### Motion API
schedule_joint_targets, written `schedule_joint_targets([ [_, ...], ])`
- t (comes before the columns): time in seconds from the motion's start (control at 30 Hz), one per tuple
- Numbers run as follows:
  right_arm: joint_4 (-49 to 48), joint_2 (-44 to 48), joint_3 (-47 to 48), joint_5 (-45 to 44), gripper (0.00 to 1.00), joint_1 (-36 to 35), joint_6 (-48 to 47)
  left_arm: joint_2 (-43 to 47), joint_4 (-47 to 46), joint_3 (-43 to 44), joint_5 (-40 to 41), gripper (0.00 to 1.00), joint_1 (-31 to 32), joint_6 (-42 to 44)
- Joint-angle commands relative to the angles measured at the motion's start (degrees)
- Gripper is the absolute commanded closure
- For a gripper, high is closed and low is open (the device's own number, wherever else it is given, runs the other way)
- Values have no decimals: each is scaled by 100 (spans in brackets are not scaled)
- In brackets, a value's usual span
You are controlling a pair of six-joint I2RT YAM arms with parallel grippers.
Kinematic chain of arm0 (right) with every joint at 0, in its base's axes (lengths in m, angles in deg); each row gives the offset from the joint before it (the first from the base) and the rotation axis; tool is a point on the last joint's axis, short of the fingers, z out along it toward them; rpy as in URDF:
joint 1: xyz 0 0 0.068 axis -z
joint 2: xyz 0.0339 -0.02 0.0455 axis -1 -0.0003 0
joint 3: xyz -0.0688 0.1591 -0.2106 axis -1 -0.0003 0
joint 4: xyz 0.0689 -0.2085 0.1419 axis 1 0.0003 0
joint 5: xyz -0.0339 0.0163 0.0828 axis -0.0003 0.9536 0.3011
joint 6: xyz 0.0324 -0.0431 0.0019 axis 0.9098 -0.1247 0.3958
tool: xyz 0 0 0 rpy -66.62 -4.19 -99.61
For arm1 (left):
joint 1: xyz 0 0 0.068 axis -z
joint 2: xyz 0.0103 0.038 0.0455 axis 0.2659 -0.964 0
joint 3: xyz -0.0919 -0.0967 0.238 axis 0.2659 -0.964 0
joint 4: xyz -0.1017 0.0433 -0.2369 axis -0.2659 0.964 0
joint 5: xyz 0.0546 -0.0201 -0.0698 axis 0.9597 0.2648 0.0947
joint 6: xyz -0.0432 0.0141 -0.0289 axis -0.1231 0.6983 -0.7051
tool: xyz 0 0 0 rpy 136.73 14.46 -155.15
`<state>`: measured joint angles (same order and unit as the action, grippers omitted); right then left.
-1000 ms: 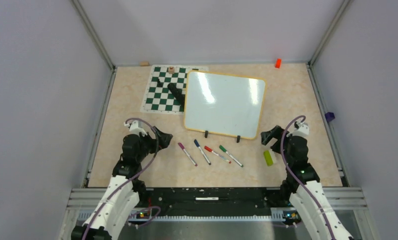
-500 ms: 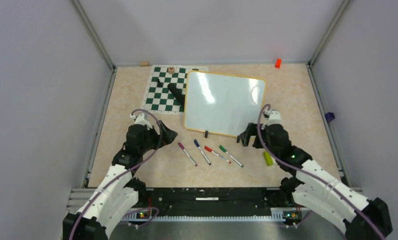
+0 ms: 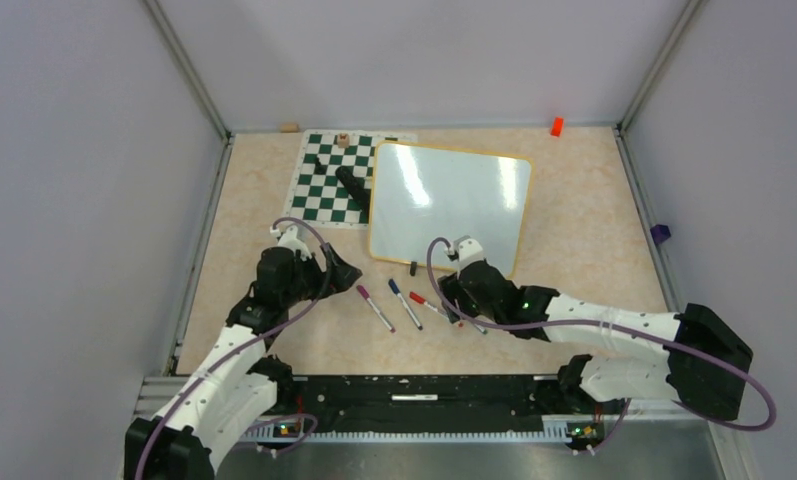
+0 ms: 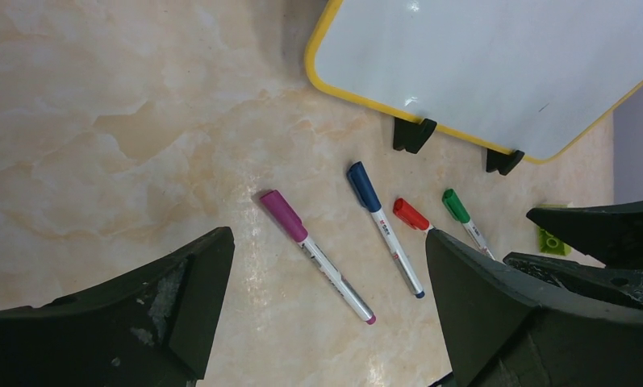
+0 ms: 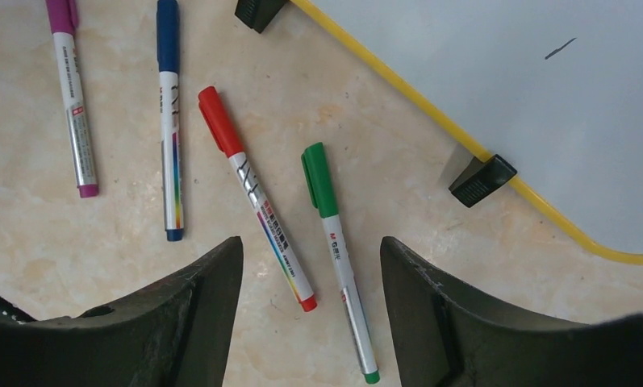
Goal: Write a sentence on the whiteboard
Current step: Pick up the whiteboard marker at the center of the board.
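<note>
Four markers (image 3: 420, 305) lie on the table (image 3: 244, 210) at the blank whiteboard's (image 3: 449, 205) near edge. My right gripper (image 5: 310, 251) has swung over them, fingers spread, probably toward the green marker (image 5: 322, 181). My left gripper (image 4: 326, 242), also spread, hovers by the purple marker (image 4: 314, 254).

**user1:** anyone able to read anything in these?

**user2:** barely lol. On the right wrist cam the green marker (image 5: 340, 262) at about 6 o'clock has "M G" on its white barrel. The red marker (image 5: 257, 201) at its 9 o'clock has print too, way too small to read. The whiteboard (image 5: 544, 121) has just one short dark stroke, no letter.
</note>
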<state>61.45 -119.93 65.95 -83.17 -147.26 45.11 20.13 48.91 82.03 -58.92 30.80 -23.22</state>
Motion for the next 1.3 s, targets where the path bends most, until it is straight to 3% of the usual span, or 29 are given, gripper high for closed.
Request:
schedule_joint_targets([
  [0.0, -198, -57, 129, 257, 38, -156, 13, 120, -113, 119, -113, 7, 14, 162],
  [0.37, -303, -1105, 777, 301, 41, -566, -235, -71, -331, 44, -253, 7, 18, 101],
  [0.77, -58, -2633, 2105, -43, 47, -1099, 766, 7, -218, 14, -102, 9, 15, 87],
  [1.07, 128, -3370, 2873, 0, 48, -1386, 694, 88, 465, -9, 1457, 9, -2, -561],
  [1.27, 137, -3697, 2974, 13, 50, -1516, 669, 63, 555, 13, 1435, 8, -54, -621],
])
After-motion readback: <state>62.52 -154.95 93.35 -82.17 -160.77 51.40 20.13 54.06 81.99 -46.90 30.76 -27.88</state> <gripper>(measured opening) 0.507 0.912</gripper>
